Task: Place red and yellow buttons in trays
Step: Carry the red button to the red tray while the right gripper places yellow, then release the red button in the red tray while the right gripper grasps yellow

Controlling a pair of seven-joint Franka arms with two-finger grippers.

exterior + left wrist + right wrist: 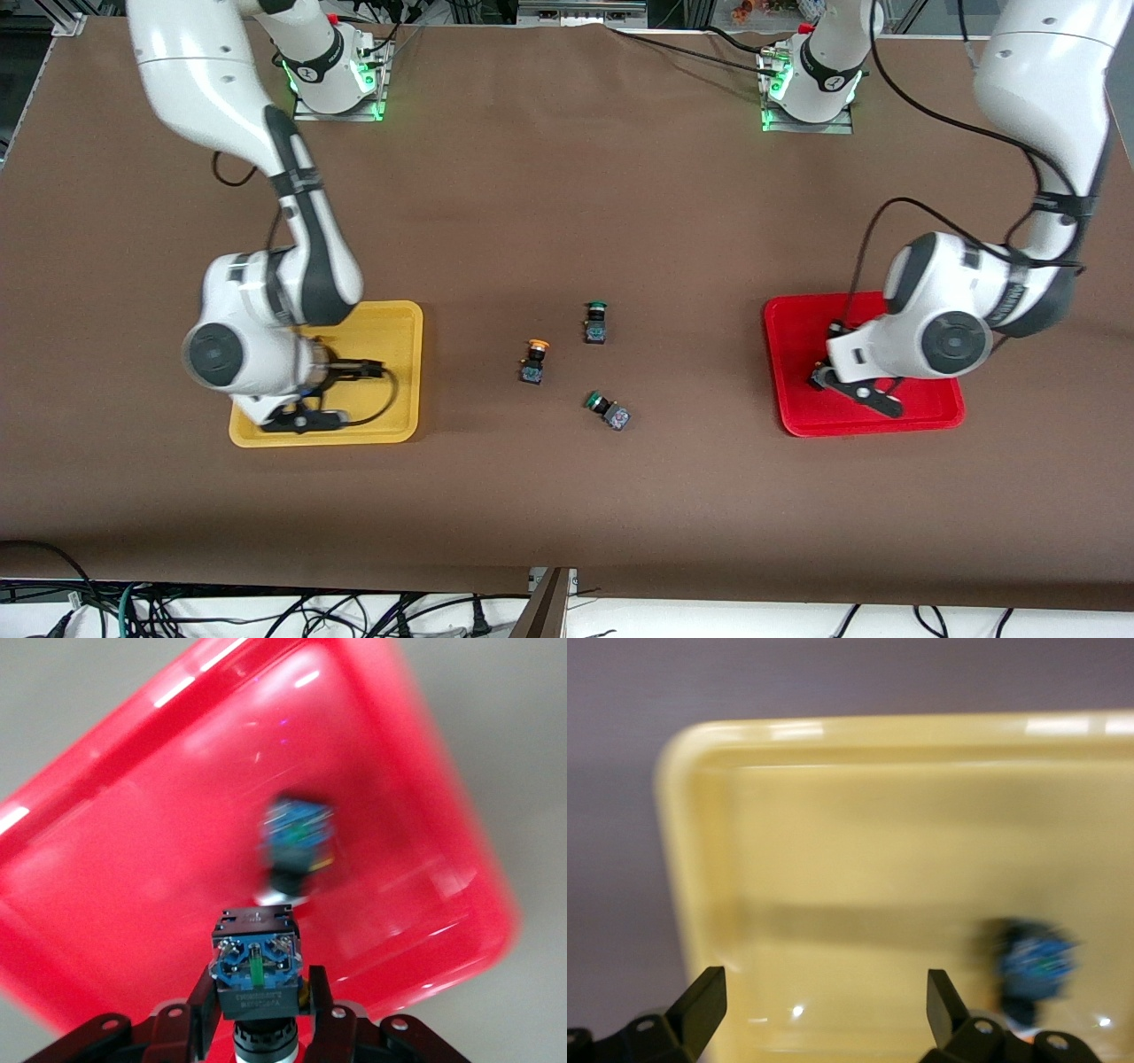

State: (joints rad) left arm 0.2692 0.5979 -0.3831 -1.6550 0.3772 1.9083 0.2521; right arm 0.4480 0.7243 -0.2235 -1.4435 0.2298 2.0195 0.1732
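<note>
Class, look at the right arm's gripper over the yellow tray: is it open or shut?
Open. The right gripper has its fingers spread wide apart above the yellow tray, holding nothing.

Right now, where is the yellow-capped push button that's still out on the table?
The yellow-capped push button stands on the brown table midway between the trays, beside two green-capped buttons, one farther from the front camera and one nearer.
</note>
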